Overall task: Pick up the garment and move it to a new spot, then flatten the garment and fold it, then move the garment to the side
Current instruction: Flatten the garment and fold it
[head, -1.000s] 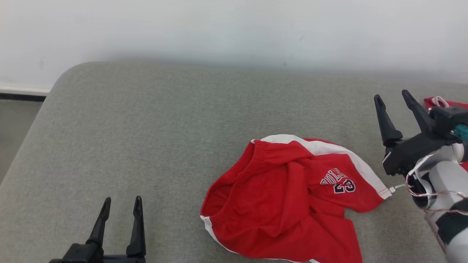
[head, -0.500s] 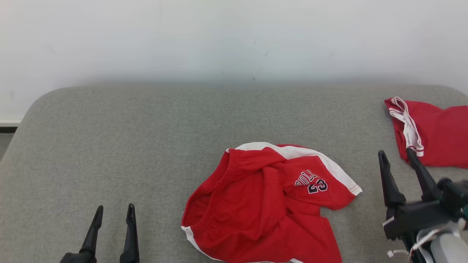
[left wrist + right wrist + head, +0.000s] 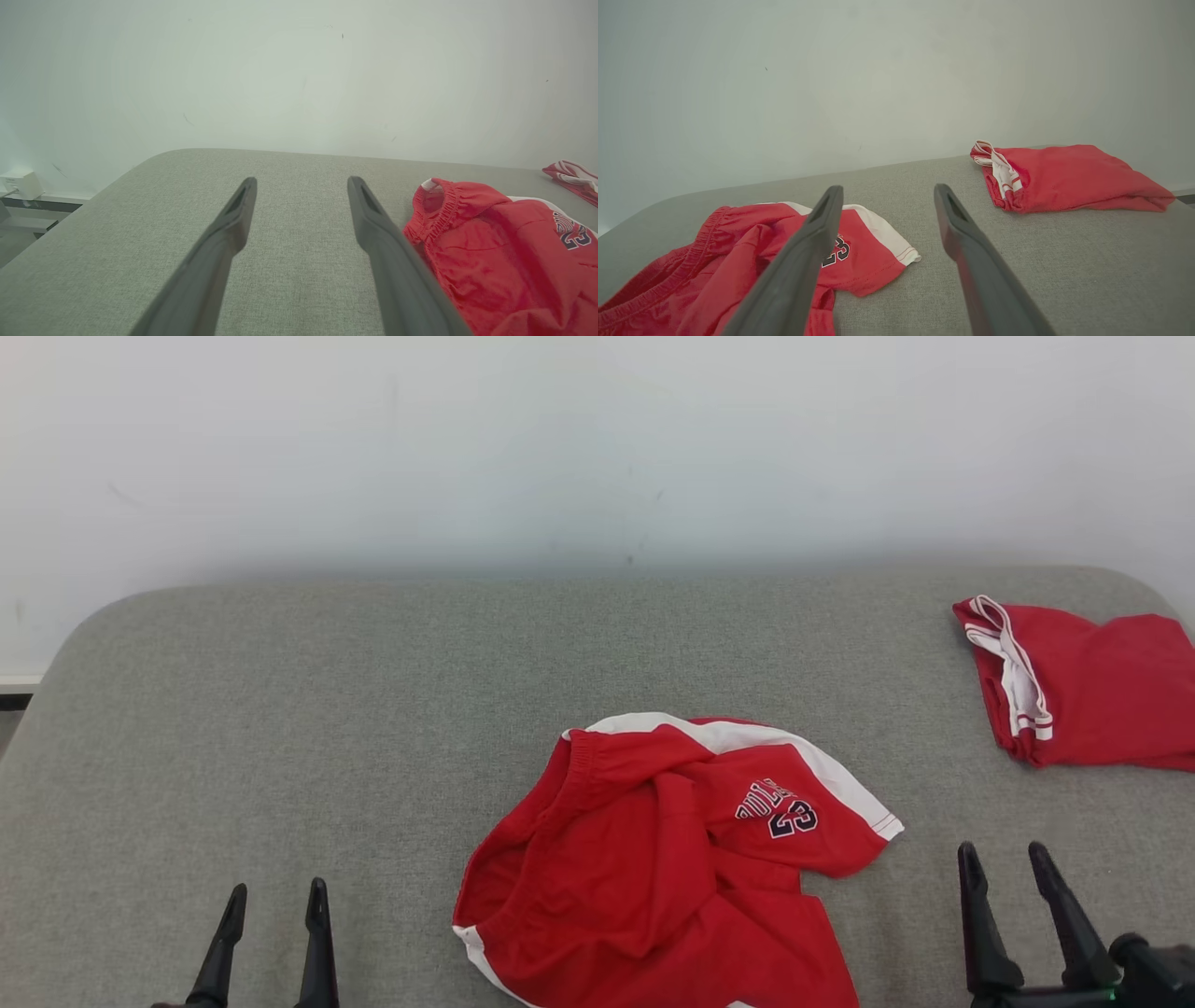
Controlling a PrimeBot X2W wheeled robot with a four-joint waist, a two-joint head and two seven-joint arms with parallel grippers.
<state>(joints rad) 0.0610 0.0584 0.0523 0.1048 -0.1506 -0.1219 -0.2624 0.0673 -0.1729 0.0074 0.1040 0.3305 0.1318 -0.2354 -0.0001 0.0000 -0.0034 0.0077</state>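
Note:
A crumpled red garment [image 3: 672,868], shorts with white side stripes and a number print, lies on the grey upholstered surface [image 3: 373,709] at the front middle. It also shows as the red garment [image 3: 490,252] right of my left fingers and as the red garment [image 3: 691,270] behind my right gripper's left finger. A second red piece [image 3: 1102,691], folded, lies at the far right, seen too as the folded piece [image 3: 1064,177]. My left gripper [image 3: 277,889] [image 3: 302,179] is open and empty at the lower left. My right gripper [image 3: 1001,849] [image 3: 888,187] is open and empty at the lower right.
A pale wall [image 3: 597,448] rises right behind the surface. The surface's rounded left corner [image 3: 56,653] drops off to the floor, where a small white box [image 3: 16,182] sits by the wall. Bare grey cloth spreads over the left half.
My right arm has drawn back from beside the folded piece down to the lower right edge, open all along. The head camera has shifted, so the whole scene sits lower and further left.

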